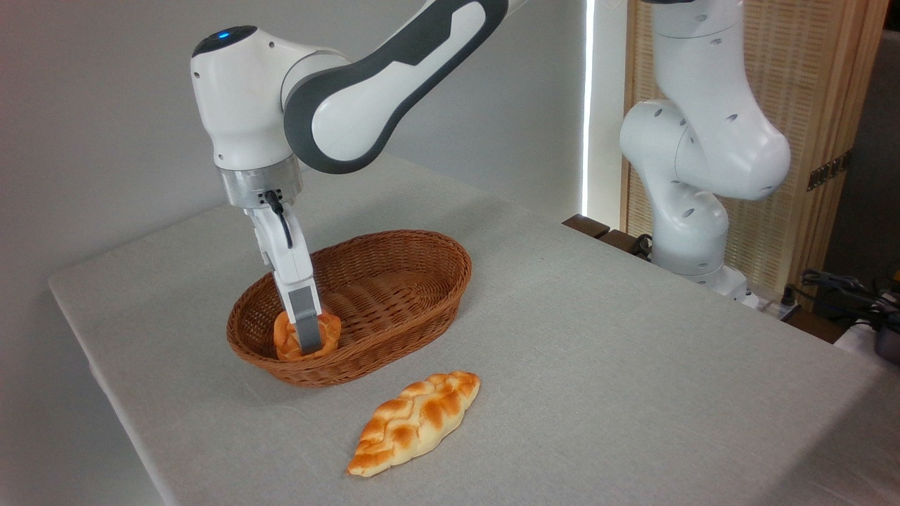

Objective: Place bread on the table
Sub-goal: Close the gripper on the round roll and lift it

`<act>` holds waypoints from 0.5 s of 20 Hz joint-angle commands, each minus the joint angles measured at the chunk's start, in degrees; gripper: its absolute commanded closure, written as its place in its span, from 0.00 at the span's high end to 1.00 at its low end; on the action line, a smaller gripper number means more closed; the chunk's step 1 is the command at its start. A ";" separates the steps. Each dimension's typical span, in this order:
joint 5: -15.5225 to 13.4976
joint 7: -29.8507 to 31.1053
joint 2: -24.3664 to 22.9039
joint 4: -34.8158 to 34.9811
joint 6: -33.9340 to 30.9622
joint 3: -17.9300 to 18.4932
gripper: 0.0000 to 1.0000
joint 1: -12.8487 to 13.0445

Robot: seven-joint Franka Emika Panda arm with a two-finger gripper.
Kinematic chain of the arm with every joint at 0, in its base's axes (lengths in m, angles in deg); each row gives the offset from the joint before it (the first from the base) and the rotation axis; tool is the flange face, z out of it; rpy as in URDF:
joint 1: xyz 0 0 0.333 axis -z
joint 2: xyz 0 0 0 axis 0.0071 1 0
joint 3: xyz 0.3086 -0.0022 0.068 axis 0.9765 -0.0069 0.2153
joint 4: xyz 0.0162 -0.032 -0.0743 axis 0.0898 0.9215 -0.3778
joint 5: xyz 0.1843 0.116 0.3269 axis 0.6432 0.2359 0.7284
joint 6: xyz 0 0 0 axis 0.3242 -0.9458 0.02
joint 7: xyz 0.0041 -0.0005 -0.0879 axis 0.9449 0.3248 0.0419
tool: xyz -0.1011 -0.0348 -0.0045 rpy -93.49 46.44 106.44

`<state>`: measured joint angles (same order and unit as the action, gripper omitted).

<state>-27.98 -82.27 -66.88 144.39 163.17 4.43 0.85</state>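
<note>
Currently the bun [290,339] is seen low in the basket [415,309], pincer [307,342] open around it; far finger hidden. A slip is risked if grip is shallow. The basket could be dragged across the worktop [598,365] towards the loaf [415,423].

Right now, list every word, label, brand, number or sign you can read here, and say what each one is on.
None can be read. The robot arm, gripper, bun, basket, braided loaf and table carry no lettering. The arm shows only a blue light, no text.
</note>
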 commanded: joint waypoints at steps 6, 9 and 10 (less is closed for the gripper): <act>0.85 0.17 -0.40 0.84 0.20 0.13 0.20 0.24; 0.85 0.26 -0.49 0.84 0.20 0.13 0.21 0.24; 0.85 0.35 -0.58 0.84 0.11 0.13 0.21 0.24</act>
<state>-27.69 -82.27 -66.93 144.43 163.16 4.43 0.85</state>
